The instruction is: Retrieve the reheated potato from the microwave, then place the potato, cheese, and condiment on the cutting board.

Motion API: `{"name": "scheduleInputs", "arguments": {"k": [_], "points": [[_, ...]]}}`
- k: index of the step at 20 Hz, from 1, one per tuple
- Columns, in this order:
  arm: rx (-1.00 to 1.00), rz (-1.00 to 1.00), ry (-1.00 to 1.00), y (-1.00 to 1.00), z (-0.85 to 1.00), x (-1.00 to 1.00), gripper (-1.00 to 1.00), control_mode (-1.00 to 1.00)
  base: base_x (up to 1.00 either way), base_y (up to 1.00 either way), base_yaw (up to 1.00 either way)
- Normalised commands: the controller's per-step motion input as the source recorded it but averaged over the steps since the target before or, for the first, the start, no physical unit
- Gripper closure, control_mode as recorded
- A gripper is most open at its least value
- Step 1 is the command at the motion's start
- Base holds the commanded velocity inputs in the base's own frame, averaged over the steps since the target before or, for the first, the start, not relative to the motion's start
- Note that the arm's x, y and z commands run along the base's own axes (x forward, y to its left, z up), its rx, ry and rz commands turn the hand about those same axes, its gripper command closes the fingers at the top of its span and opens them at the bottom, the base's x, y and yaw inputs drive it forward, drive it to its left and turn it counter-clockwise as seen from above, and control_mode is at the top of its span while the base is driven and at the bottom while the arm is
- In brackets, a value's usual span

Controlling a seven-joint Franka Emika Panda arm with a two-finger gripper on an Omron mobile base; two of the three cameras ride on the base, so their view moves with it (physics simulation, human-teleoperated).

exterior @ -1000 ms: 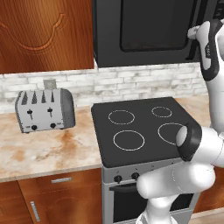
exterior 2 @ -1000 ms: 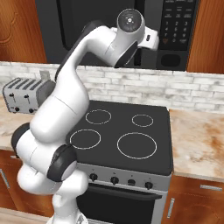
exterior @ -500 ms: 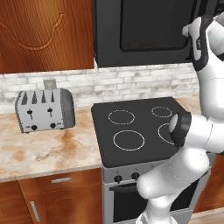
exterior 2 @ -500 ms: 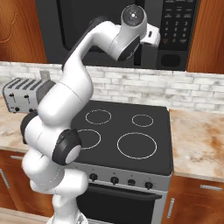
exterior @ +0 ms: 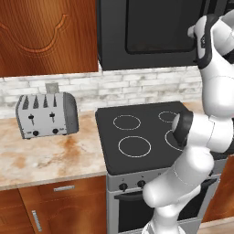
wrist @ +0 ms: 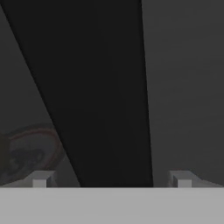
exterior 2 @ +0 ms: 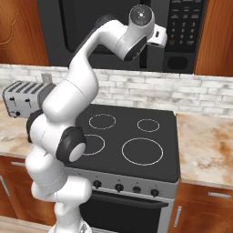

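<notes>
I have the arm raised high, its hand up against the front of the microwave, the black box mounted above the stove. In the right base view the wrist sits at the seam between the microwave's dark glass door and its keypad, which is on the microwave's right side. In the left base view the same hand is at the microwave's right edge, level with the lower part of the door window.

Through the hand camera I see the pincer with its two fingertips set wide apart and the microwave's black door handle between them. The handle is a broad black vertical band with dark grey panels on either side; it is very close and blurred, so I cannot tell whether the tips are touching the microwave. A faint rounded reflection shows in the glass at the lower left of that view; I cannot make out what it is.

The microwave door looks closed in both base views, and its glass is too dark to see inside.

Below the microwave is the stove, with four ring burners. On the surface to the left of the stove a silver toaster stands against the brick backsplash.
</notes>
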Motion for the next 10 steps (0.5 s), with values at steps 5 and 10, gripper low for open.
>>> {"name": "scheduleInputs", "arguments": {"k": [5, 10], "points": [[0.0, 0.01, 0.0, 0.02, -0.06, 0.31, 1.0, -1.0, 0.0, 0.0, 0.0], [0.01, 0.01, -0.05, 0.22, -0.22, 0.11, 1.0, -1.0, 0.0, 0.0, 0.0]]}}
